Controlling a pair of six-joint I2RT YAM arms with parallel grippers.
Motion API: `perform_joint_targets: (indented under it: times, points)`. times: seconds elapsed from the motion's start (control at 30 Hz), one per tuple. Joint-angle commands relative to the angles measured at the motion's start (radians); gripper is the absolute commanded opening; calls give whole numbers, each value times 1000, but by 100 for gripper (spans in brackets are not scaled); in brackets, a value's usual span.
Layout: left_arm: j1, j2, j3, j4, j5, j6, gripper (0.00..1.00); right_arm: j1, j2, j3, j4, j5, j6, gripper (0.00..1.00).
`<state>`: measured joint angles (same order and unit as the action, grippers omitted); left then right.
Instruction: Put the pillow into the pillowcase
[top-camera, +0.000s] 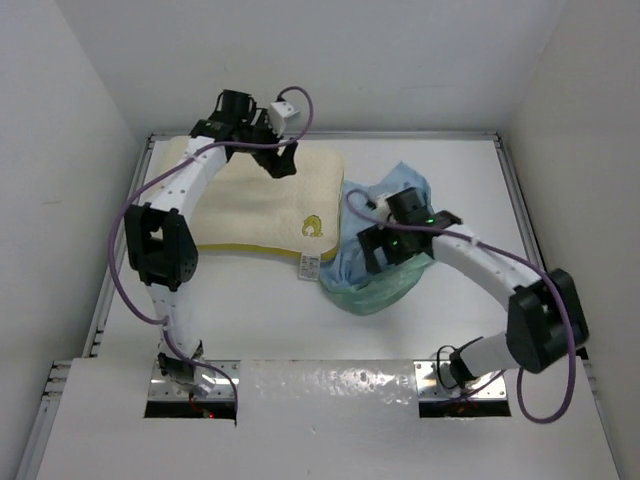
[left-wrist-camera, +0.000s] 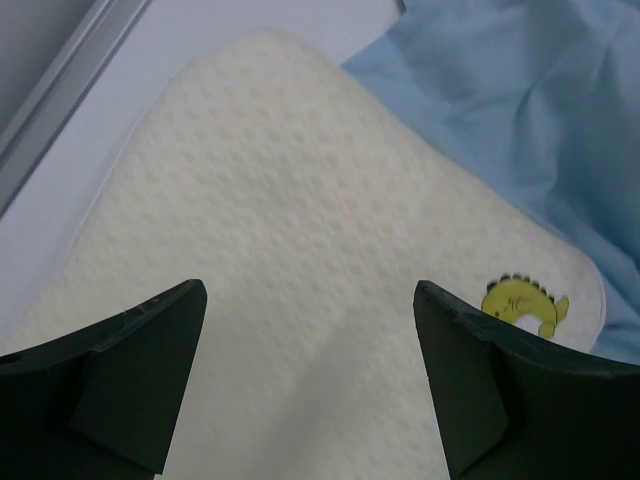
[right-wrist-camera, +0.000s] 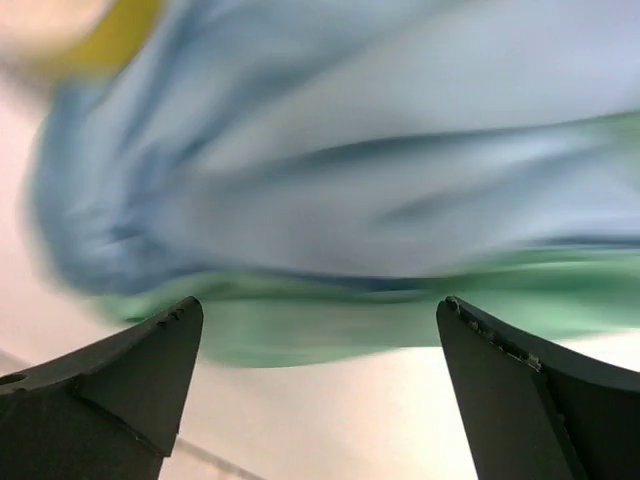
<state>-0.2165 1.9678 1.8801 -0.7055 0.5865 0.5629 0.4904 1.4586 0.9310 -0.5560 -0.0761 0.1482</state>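
Observation:
The cream-white pillow (top-camera: 262, 205) lies flat at the back left of the table, its yellow logo (top-camera: 313, 226) and white tag (top-camera: 309, 267) at the right end. It fills the left wrist view (left-wrist-camera: 290, 200). The pillowcase (top-camera: 385, 270) is bunched to its right, light blue on top, sea-green at the near edge. It also shows, blurred, in the right wrist view (right-wrist-camera: 330, 200). My left gripper (top-camera: 283, 160) is open above the pillow's far edge (left-wrist-camera: 310, 300). My right gripper (top-camera: 385, 255) is open over the pillowcase (right-wrist-camera: 318, 320), holding nothing.
White walls enclose the table on the left, back and right. A metal rail (top-camera: 110, 290) runs along the left edge, and another along the right (top-camera: 525, 215). Bare white table (top-camera: 440, 330) lies in front of the pillowcase.

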Motion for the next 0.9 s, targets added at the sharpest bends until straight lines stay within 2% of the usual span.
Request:
perform_joint_targets:
  times: [0.0, 0.03, 0.07, 0.1, 0.13, 0.17, 0.2, 0.23, 0.27, 0.33, 0.37, 0.47, 0.53, 0.63, 0.67, 0.7, 0.73, 0.77, 0.8, 0.83, 0.87]
  points:
    - [-113, 132, 103, -15, 36, -41, 83, -185, -76, 43, 28, 102, 132, 99]
    - [-139, 160, 128, -28, 4, -34, 83, -220, -84, 55, 30, 111, 193, 95]
    - [-171, 186, 148, -44, -17, -20, 82, -245, -93, 55, 33, 114, 217, 85]
    - [-232, 230, 171, -48, -37, 1, 82, -284, -105, 49, 44, 122, 237, 70]
    - [-260, 247, 178, -40, -59, 5, 82, -295, -107, 37, 44, 137, 276, 50]
    - [-286, 264, 183, -28, -77, 2, 83, -302, -103, 34, 45, 178, 298, 21]
    - [-320, 291, 188, 7, -67, -9, 85, -315, -84, 32, 33, 191, 316, 19]
    - [-330, 304, 188, 26, -41, -17, 87, -325, -75, 31, 28, 197, 358, 23]
    - [-340, 315, 188, 65, 26, -26, 93, -335, -66, 26, 28, 197, 375, 59]
    - [-353, 342, 197, 78, 138, -29, 95, -366, -50, -7, 53, 183, 411, 77]
    - [-371, 350, 205, 74, 165, -17, 96, -374, -47, -21, 60, 194, 425, 81]
    - [-409, 359, 163, 75, 235, 34, 97, -420, -37, -98, 134, 147, 462, 82]
    - [-422, 362, 110, 127, 269, 19, 98, -423, -9, -130, 171, 108, 500, 79]
    - [-432, 375, 42, 207, 289, -61, 95, -424, 37, -185, 307, 58, 522, 68]
    - [-435, 376, 22, 225, 292, -76, 91, -424, 52, -182, 323, 64, 528, 52]
    - [-440, 378, -10, 268, 291, -93, 80, -424, 81, -175, 327, 71, 531, 40]
    - [-440, 382, -22, 288, 289, -134, 72, -432, 92, -149, 327, 75, 528, 30]
    - [-440, 387, -32, 300, 283, -152, 62, -438, 100, -137, 324, 84, 518, 15]
    - [-442, 396, -36, 307, 277, -164, 31, -449, 103, -124, 323, 96, 508, 7]
    - [-439, 399, -38, 313, 266, -200, 10, -455, 102, -103, 311, 105, 496, 0]
    - [-437, 401, -39, 316, 248, -222, 0, -464, 97, -89, 297, 122, 473, 0]
